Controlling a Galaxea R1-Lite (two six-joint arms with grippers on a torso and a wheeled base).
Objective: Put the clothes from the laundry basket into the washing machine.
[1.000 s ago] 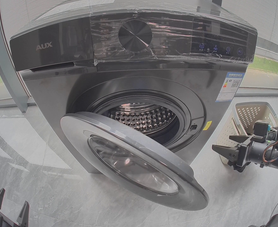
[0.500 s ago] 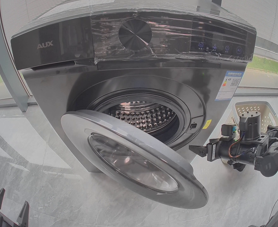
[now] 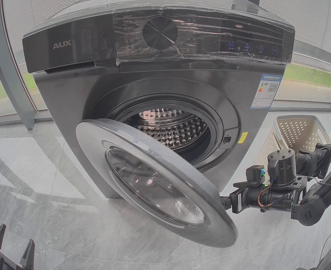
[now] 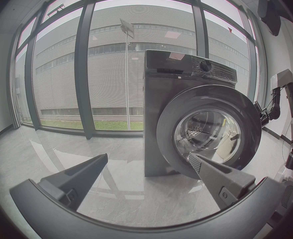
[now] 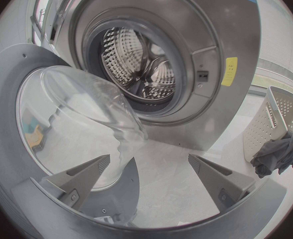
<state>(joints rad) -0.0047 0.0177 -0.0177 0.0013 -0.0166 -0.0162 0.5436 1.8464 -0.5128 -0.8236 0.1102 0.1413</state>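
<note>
Clearly the dark crumpled cloth (image 5: 277, 153) draped on the beige perforated plastic basket (image 5: 269, 123) lies off to the right of the released, empty right pincer (image 5: 149, 163).

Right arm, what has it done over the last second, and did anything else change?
The right gripper swung leftward and down from the robot's right, and now sits open at the outer edge of the washing machine door, holding nothing. The head camera shifted slightly. The door stayed open, the laundry basket stayed put, and the left gripper stayed low, open.
</note>
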